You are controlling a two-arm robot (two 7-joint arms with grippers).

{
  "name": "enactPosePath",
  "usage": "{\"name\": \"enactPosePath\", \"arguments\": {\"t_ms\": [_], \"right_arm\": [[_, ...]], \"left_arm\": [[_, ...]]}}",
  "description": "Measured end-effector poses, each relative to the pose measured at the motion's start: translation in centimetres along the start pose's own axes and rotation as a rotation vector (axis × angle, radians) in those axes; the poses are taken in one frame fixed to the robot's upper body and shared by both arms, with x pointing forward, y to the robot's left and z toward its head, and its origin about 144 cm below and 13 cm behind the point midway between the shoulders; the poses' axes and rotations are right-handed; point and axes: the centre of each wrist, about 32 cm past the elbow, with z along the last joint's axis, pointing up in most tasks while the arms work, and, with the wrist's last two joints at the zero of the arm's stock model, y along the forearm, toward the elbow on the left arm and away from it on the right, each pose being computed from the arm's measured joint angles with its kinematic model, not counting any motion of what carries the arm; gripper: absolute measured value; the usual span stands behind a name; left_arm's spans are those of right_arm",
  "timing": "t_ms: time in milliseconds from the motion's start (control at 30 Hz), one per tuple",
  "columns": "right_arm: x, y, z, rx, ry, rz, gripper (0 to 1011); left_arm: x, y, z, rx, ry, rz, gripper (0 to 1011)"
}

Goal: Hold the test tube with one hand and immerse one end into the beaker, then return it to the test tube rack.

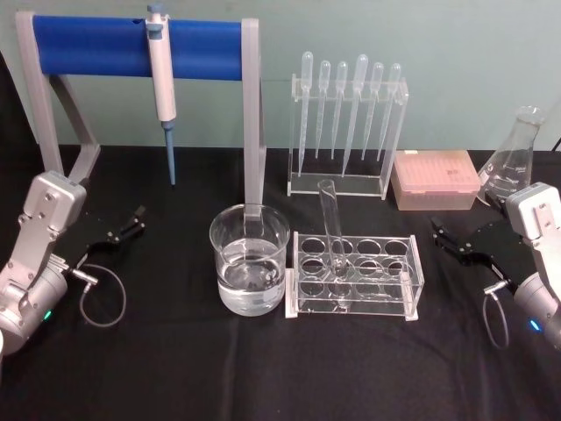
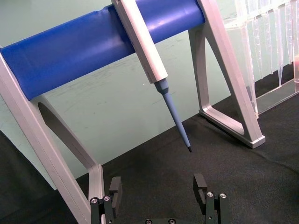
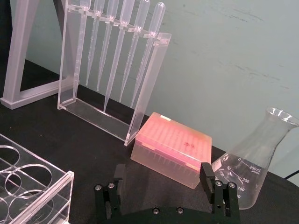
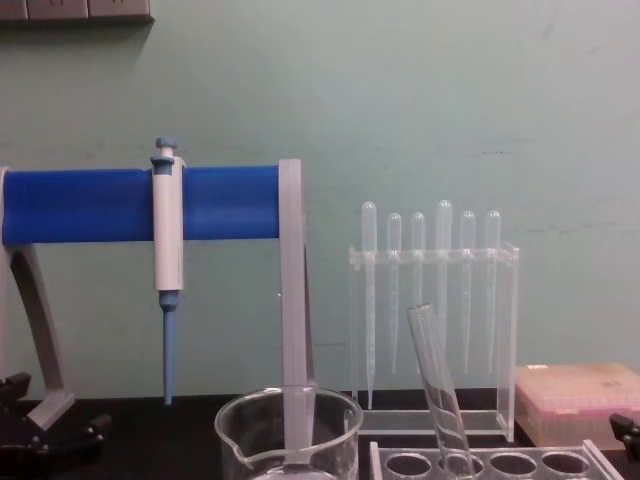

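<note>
Black left gripper (image 1: 131, 224) is parked at the left edge of the head view, with its fingers spread wide and nothing held. Black right gripper (image 1: 443, 237) is positioned at the right edge, likewise opened and empty. The long clear glass test tube (image 1: 331, 224) is seated tilted in the clear acrylic rack (image 1: 412, 289) at lower centre. The wide clear glass beaker (image 1: 219, 254), partly filled with clear liquid, is placed just left of the rack.

A pale green wall (image 4: 450, 100), lightly scuffed, rises behind a table (image 1: 175, 368) draped in black cloth; a grey fixture (image 4: 75, 10) is mounted high on the wall at the left.
</note>
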Motion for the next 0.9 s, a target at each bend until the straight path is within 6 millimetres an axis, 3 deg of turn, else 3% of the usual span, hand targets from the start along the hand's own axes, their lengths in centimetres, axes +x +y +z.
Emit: {"name": "enactPosePath", "arguments": {"t_ms": [467,700,900], "right_arm": [[0.1,-0.4,0.2,0.007,-0.003,-0.002,1002],[0.9,-3.0,1.8,0.029,-0.021,-0.002,1003],[1.6,-5.7,4.7,0.063,0.04,0.127,1002]], "left_arm": [[0.0,0.0,0.0,0.0,0.0,0.0,1000],[0.0,0.0,0.0,0.0,0.0,0.0,1000],[0.0,0.0,0.0,0.0,0.0,0.0,1000]]}}
